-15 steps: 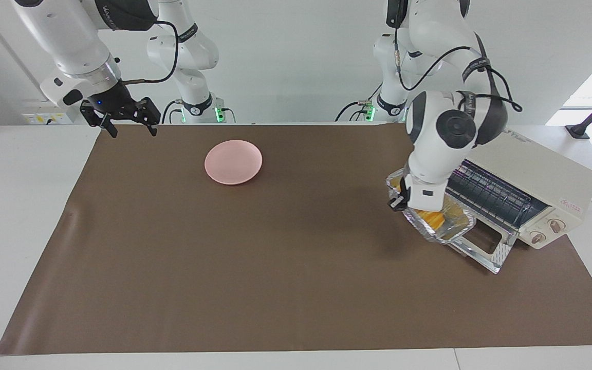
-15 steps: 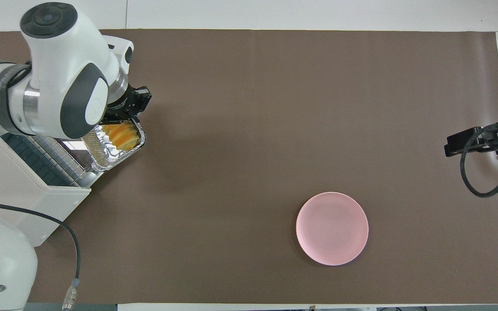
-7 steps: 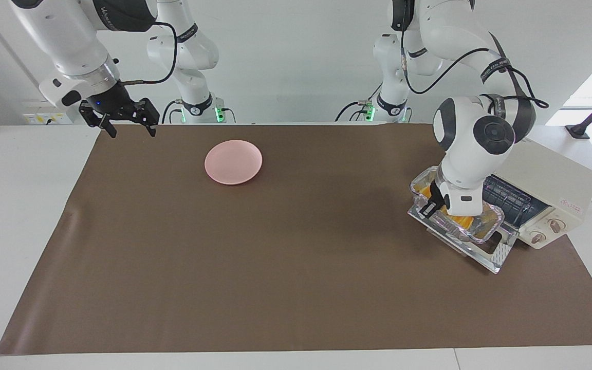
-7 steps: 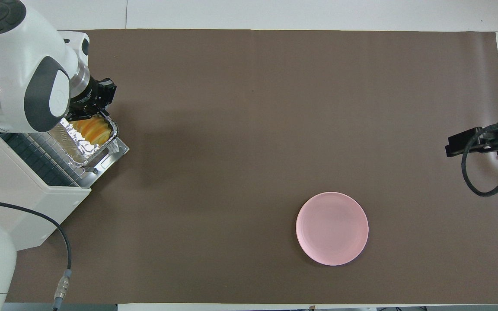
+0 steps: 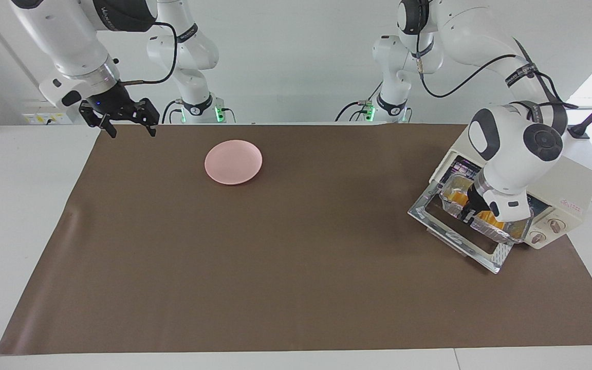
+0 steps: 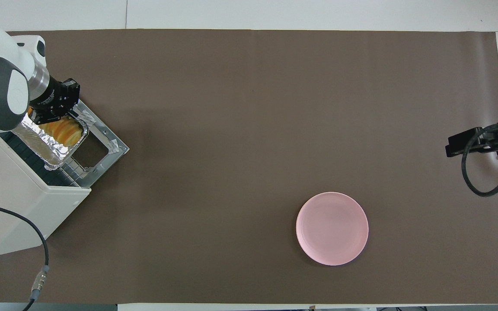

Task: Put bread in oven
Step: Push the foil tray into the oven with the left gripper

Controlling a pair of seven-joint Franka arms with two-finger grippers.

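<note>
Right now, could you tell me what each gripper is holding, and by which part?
The left gripper holds the foil tray with the bread by its rim. The right gripper holds nothing.

High facing camera, steep overhead camera, both covering table [image 5: 296,288]

Oven mouth crowded; middle of the table open.

The oven [image 5: 558,190] stands at the left arm's end of the table [image 5: 296,267], its dropped door [image 5: 460,231] jutting out over the mat. The foil tray [image 6: 52,140] with the bread [image 6: 65,131] and the left gripper [image 5: 473,210] fill the opening. Elsewhere only the pink plate [image 5: 233,162] interrupts the mat; the right gripper [image 5: 126,123] hangs over the mat's short edge.
</note>
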